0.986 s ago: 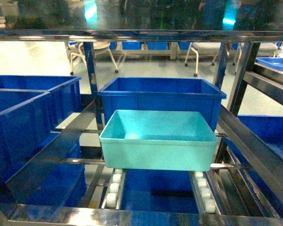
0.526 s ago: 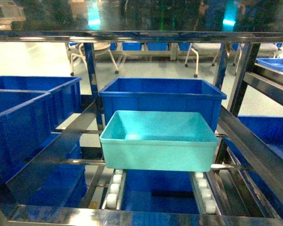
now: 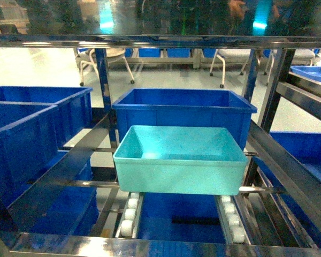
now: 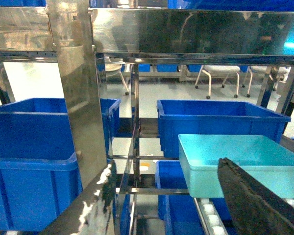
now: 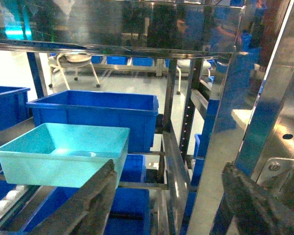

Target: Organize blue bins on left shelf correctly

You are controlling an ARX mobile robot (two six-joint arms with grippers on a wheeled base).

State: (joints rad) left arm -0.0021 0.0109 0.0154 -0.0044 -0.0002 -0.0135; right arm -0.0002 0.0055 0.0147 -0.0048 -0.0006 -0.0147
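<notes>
Head view: turquoise bin point(image 3: 180, 159) upright, long axis left-right.

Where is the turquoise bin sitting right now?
In the head view the turquoise bin sits mid-frame on the rack's roller lanes, directly in front of a dark blue bin. No hand touches it.

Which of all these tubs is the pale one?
The turquoise tub in the middle lane, sitting on the white rollers in front of a dark blue bin. Every other bin is deep royal blue.
</notes>
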